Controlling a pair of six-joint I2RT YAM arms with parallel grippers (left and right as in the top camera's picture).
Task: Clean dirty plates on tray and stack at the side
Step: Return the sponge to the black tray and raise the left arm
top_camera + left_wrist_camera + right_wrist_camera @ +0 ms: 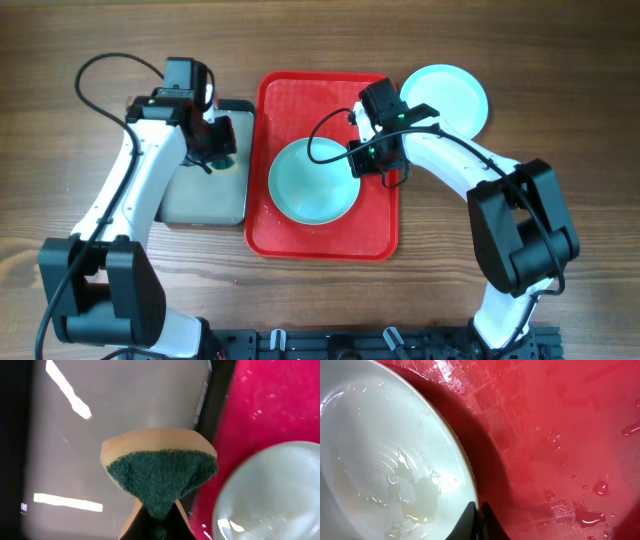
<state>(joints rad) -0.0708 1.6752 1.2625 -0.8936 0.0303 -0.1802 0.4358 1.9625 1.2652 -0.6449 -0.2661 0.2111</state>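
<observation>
Closest to the left wrist camera we see a sponge (160, 477), yellow with its green scouring face toward the lens. It is pinched at its lower end by the left end effector (157, 525), which hangs over the grey floor of a black tray (205, 195). Our right end effector (479, 519) has its fingers closed on the rim of a plate (385, 460). That plate lies hollow side up in the middle of the red tray (375, 225), wet and faintly smeared yellow, with a dark shadow under its gripped edge. Droplets (600, 487) bead on the tray's textured surface. From overhead, the tray's long axis runs away from the robot's base, between the arms. A second plate (445, 97) rests face up on the table (560, 60), just beside the tray's far right corner.
</observation>
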